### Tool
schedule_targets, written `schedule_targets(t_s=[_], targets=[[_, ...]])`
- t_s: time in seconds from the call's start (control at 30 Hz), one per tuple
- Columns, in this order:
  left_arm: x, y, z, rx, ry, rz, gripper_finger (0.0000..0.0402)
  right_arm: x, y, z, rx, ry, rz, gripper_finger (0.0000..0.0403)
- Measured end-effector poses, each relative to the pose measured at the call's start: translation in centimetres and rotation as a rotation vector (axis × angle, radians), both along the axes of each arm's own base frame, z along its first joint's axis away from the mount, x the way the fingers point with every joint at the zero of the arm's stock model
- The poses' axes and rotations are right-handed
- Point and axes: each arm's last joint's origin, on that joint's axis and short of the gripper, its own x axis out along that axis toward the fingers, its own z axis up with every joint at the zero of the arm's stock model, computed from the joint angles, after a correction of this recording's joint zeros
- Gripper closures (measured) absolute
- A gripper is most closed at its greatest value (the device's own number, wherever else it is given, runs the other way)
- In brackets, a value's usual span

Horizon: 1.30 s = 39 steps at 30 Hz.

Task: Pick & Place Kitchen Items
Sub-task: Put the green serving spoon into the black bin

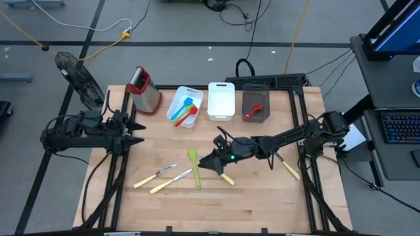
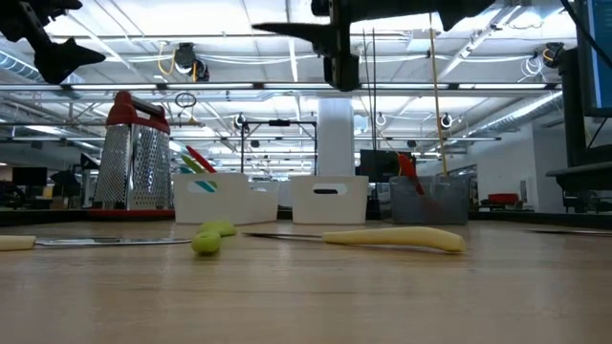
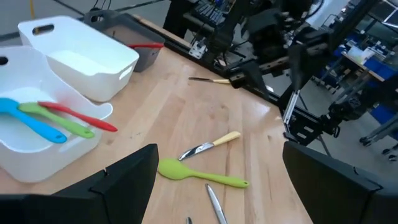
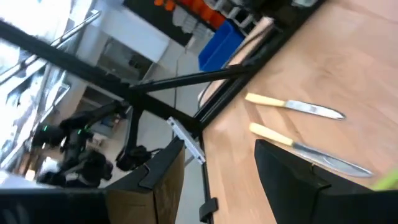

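A green spoon [image 1: 194,167] lies flat mid-table, with two yellow-handled knives [image 1: 156,176] [image 1: 172,181] to its left. A third knife [image 1: 226,178] lies just right of the spoon, partly under my right gripper. A fourth knife [image 1: 289,169] lies near the right edge. My right gripper [image 1: 202,164] hangs above the table over the spoon and the third knife, roughly level and open, with nothing between its fingers [image 4: 217,180]. My left gripper [image 1: 139,132] waits open at the table's left edge [image 3: 217,186], raised well above the wood.
Along the far edge stand a red-topped metal grater [image 1: 144,88], a white bin [image 1: 177,98] holding blue, green and red utensils, a second white bin [image 1: 221,99] and a dark grey bin [image 1: 256,95] with a red utensil. Bare wood lies toward the near edge.
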Motion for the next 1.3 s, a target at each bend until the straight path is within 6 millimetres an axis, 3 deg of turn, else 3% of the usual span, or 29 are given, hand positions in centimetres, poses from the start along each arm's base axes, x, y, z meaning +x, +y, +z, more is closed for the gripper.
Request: schedule_targets(t_s=[0.2,0.37,0.47,0.57,0.73,0.93,1.17,1.3], targets=[[0.0,-0.1,-0.1,0.019,0.008,-0.053,0.0050,0.4,2.2,2.2,-0.165,0.009,-0.057,0.0216],[0.0,-0.2,-0.1,0.063,0.004,-0.102,0.0050,0.1,4.2,5.4,-0.325,0.185,-0.147,0.0216],[0.0,-0.3,-0.1,0.077,0.002,-0.117,0.0050,0.4,4.7,5.7,-0.342,0.270,-0.214,0.0216],[0.0,-0.4,-0.1,0.080,-0.001,-0.156,0.0050,1.0,5.0,4.4,-0.342,0.346,-0.264,0.0216],[-0.1,-0.6,-0.2,0.091,0.002,-0.250,0.0050,3.8,5.8,1.4,-0.258,0.413,-0.260,0.0216],[-0.1,-0.6,-0.2,0.109,0.000,-0.259,0.0050,6.4,5.4,-1.6,-0.236,0.575,-0.324,0.0216],[-0.1,-0.7,-0.2,0.111,-0.002,-0.267,0.0050,7.1,5.0,-4.8,-0.203,0.797,-0.376,0.0216],[-0.1,-0.7,-0.2,0.113,-0.003,-0.267,0.0050,7.9,5.4,-6.6,-0.108,0.824,-0.354,0.0216]])
